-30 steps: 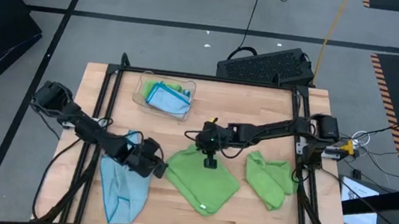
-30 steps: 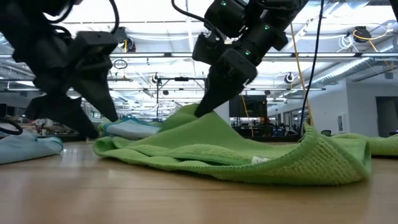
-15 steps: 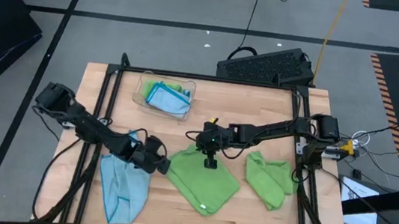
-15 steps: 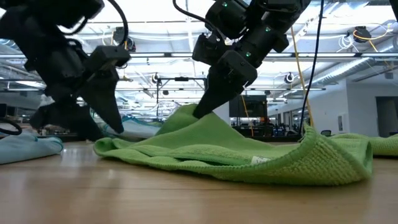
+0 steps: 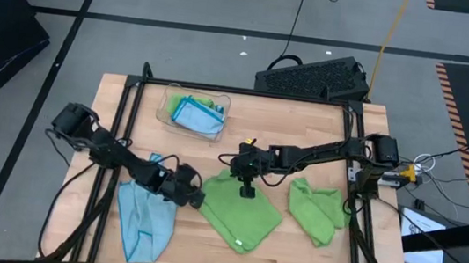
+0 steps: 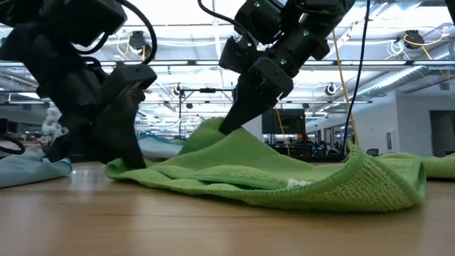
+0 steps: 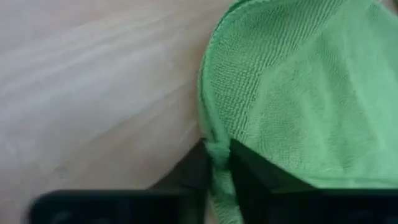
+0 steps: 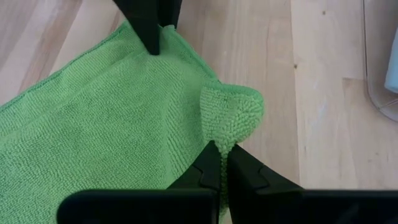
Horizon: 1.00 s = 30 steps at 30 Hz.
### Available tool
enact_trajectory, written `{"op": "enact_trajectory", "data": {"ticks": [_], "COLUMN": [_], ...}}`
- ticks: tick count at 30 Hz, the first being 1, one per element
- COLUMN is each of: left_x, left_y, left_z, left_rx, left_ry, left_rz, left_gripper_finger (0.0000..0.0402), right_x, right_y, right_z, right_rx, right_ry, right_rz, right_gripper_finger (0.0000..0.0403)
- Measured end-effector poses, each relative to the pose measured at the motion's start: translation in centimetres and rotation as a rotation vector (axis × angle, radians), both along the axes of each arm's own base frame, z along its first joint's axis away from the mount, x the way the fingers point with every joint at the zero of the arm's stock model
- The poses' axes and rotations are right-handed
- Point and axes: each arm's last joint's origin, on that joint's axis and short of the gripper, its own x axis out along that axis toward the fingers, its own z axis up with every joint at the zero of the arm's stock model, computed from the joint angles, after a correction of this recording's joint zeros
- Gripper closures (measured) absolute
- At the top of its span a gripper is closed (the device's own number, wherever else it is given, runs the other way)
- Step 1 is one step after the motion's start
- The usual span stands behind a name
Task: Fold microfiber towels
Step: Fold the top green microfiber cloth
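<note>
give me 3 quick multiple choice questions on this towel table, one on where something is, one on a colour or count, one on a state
1. Where is the clear tray?
A. at the table's far side
B. under the middle towel
C. on the floor

2. What colour is the towel that both hands grip?
A. light blue
B. green
C. white

3. How is the right hand?
A. wide open above the table
B. shut on the towel's edge
C. inside the tray

Key: 1 A, the high view shows it by the far edge. 2 B, both wrist views show green cloth between the fingers; the left hand pinches another edge. 3 B, its fingers pinch a raised fold.
</note>
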Motion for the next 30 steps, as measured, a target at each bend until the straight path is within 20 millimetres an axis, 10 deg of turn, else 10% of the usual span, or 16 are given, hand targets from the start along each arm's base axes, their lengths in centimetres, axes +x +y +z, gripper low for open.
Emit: {"op": "enact_trajectory", "data": {"ticks": [15, 30], "left_x": [-1.2, -1.1], "left_y": [1.2, 1.2], "left_z": [1.8, 2.3], "left_rx": [0.305, 0.397], "left_ry": [0.080, 0.073], "left_rz": [-0.269, -0.385], "left_gripper_finger": [0.0397, 0.0395], "right_x": [0.2, 0.5], "right_y": [1.1, -2.8], "right_z": [0.1, 0.1], "right_rx": [0.113, 0.186], "right_ry": [-0.050, -0.120], "right_rz": [-0.080, -0.112], "right_gripper_finger": [0.0396, 0.0230]}}
